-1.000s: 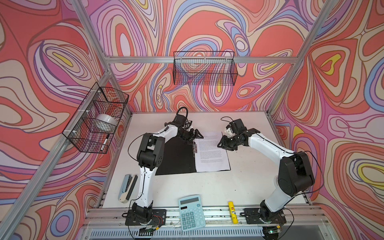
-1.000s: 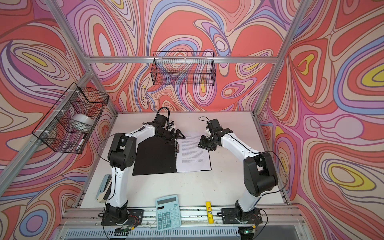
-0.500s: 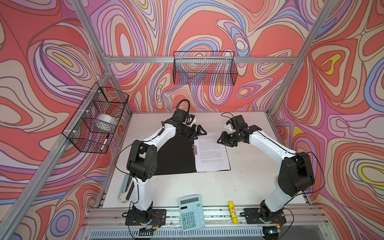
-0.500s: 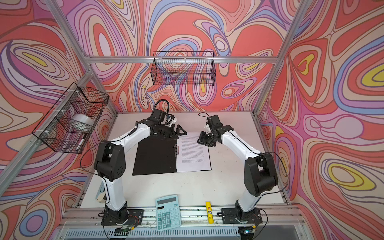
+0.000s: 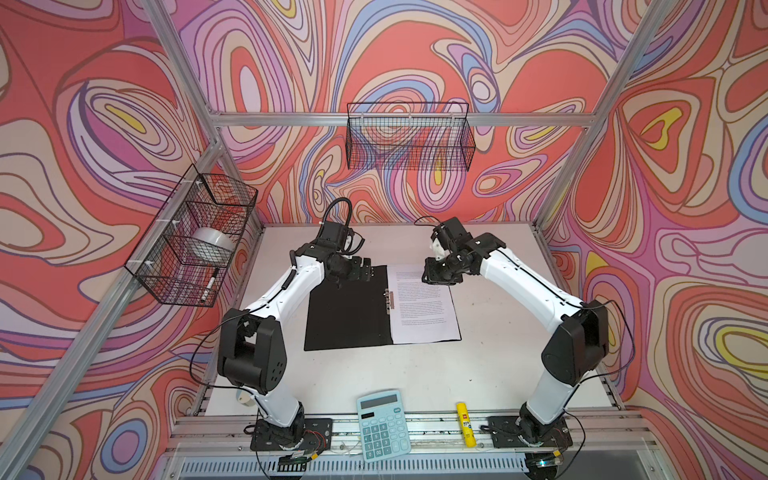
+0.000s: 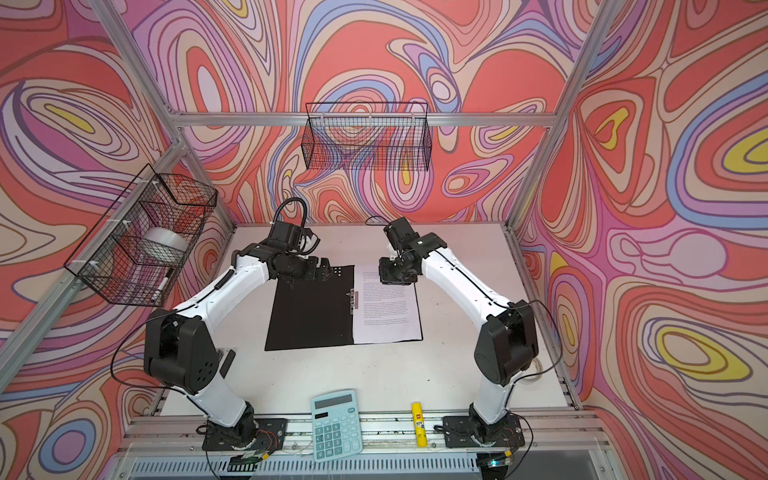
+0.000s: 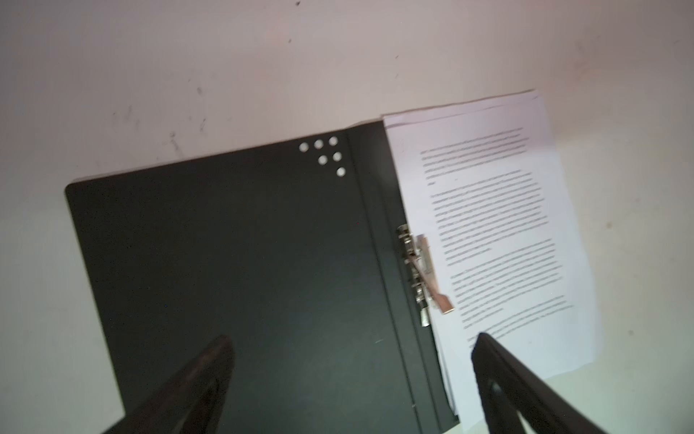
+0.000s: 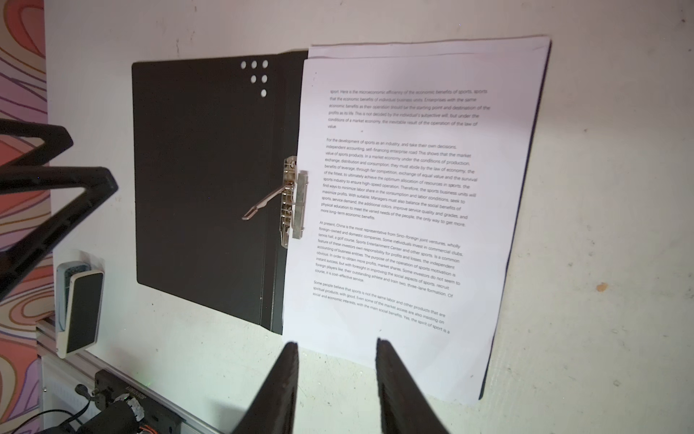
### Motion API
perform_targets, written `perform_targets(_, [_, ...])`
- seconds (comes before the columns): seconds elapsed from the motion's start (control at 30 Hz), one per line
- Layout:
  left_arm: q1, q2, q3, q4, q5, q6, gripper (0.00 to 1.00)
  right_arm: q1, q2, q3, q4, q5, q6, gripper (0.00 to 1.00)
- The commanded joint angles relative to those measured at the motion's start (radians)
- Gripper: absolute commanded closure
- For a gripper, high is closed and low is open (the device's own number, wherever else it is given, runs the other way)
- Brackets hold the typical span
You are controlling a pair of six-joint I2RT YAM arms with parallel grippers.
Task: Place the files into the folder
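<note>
The folder (image 5: 345, 316) (image 6: 309, 316) lies open and flat on the table, black inside up. The files (image 5: 424, 307) (image 6: 386, 309), white printed sheets, rest on its right half beside the metal clip bar (image 5: 389, 298) (image 8: 293, 199), whose lever stands raised. My left gripper (image 5: 365, 269) (image 7: 353, 340) hovers open over the folder's far edge, its fingers apart above the black left cover with nothing between them. My right gripper (image 5: 436, 276) (image 8: 337, 344) hangs over the files' far edge, jaws partly open and empty.
A pale blue calculator (image 5: 383, 424) and a yellow glue stick (image 5: 464, 424) lie at the front edge. A stapler (image 8: 79, 308) sits at the table's left side. Wire baskets hang on the left wall (image 5: 191, 237) and back wall (image 5: 409, 137).
My left gripper has drawn back leftward from the clip toward the folder's far edge and opened wider, and its elbow has swung out. The right gripper has shifted slightly farther back.
</note>
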Motion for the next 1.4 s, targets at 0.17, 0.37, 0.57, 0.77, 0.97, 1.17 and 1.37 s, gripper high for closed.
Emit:
perform_targets(0.17, [0.067,-0.074,-0.075,-0.129,-0.057,0.118,0.00,0.093,0.153,0.225,-0.169,0.128,-0.009,0.63])
perform_targets(0.37, [0.072,-0.075,-0.088,-0.156,-0.039,0.147,0.00,0.152,0.235,0.396,-0.254,0.178,0.020,0.63])
perform_targets(0.57, [0.077,-0.048,-0.025,-0.240,-0.013,0.172,0.00,0.188,0.297,0.496,-0.300,0.218,0.032,0.63])
perform_targets(0.77, [0.094,-0.056,-0.078,-0.219,0.021,0.139,0.00,0.198,0.384,0.590,-0.302,0.205,0.016,0.64])
perform_targets(0.97, [0.094,-0.018,-0.095,-0.216,0.055,0.222,0.07,0.208,0.493,0.707,-0.300,0.211,-0.017,0.67])
perform_targets(1.17, [0.094,-0.027,-0.148,-0.145,-0.009,0.308,0.09,0.215,0.564,0.743,-0.292,0.193,-0.057,0.69])
perform_targets(1.37, [0.094,0.002,-0.146,-0.144,-0.035,0.376,0.10,0.217,0.604,0.756,-0.289,0.146,-0.103,0.75])
